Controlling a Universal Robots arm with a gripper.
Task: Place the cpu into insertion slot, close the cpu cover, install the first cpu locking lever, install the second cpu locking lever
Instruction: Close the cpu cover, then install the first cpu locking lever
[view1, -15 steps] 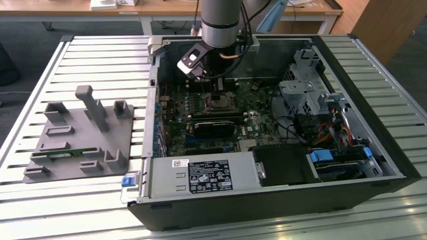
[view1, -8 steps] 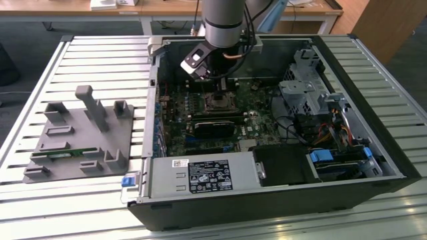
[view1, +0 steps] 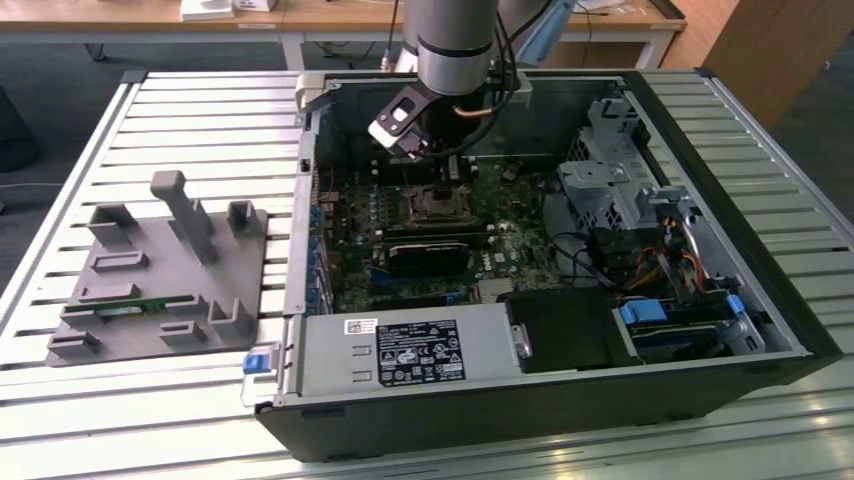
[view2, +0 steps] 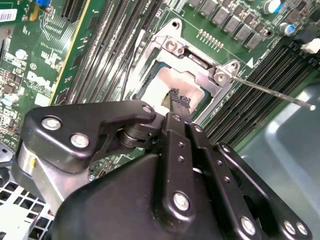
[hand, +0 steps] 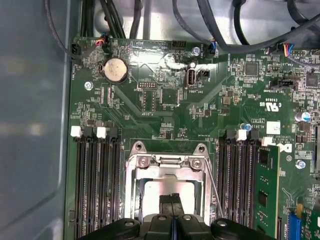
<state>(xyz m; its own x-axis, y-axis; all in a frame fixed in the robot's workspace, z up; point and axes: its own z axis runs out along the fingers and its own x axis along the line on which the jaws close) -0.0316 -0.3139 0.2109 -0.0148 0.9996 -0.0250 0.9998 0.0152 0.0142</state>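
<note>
Closed claw poised over the cpu inside the open computer case.

Banks of long black memory slots flank the claw on both sides, and one bank holds a green memory module. A thin wire locking lever juts free just beside the fingertips, unlatched. A grey fixture lies well apart from the claw, outside the computer case. Directly under the claw, the insertion slot holds the cpu, with the cpu cover lying flat around it. The claw's fingers are pressed together, gripping nothing, their tip over the cpu's bright top; whether they touch it is unclear.
</note>
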